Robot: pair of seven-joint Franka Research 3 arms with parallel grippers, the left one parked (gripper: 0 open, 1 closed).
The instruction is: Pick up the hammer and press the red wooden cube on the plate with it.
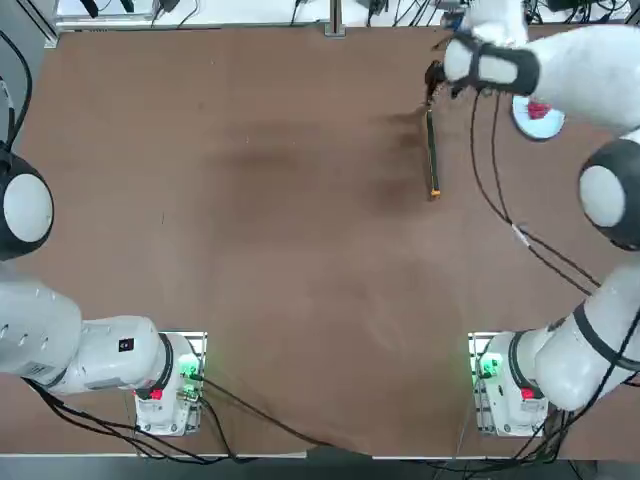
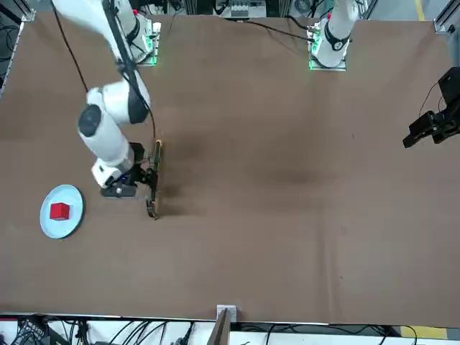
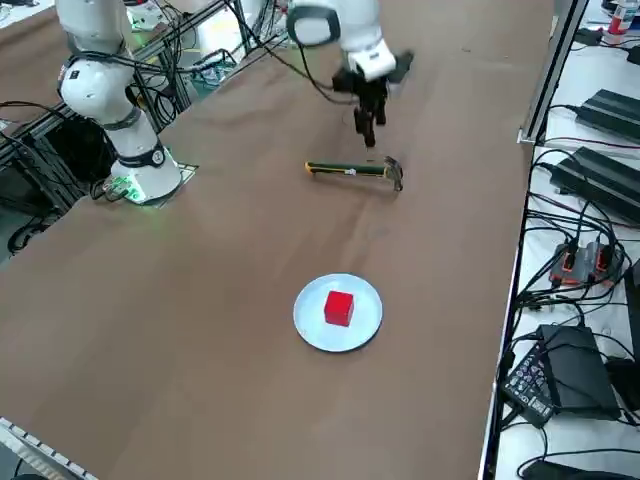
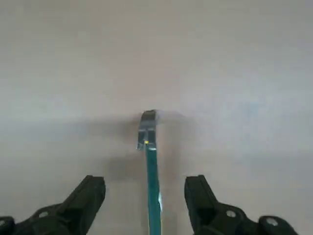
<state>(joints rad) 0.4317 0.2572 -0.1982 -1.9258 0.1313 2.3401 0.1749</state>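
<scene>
The hammer (image 3: 350, 170) lies flat on the brown table, its thin greenish handle (image 1: 431, 150) ending in an orange tip (image 1: 434, 192) and its small head (image 2: 152, 213) towards the table's far side. My right gripper (image 3: 369, 135) hovers open well above it, near the head end. In the wrist view its two dark fingers (image 4: 93, 188) stand on either side of the handle (image 4: 151, 166) without touching it. The red wooden cube (image 3: 339, 307) sits in the middle of the small white plate (image 3: 312, 330), to the right of the hammer; in the top view my arm covers part of the plate (image 1: 545, 128).
The table's far edge runs close behind the hammer's head, with a small bracket (image 2: 225, 313) on it. Black cables (image 1: 495, 200) hang from my right arm over the table. Open brown tabletop stretches to the left of the hammer.
</scene>
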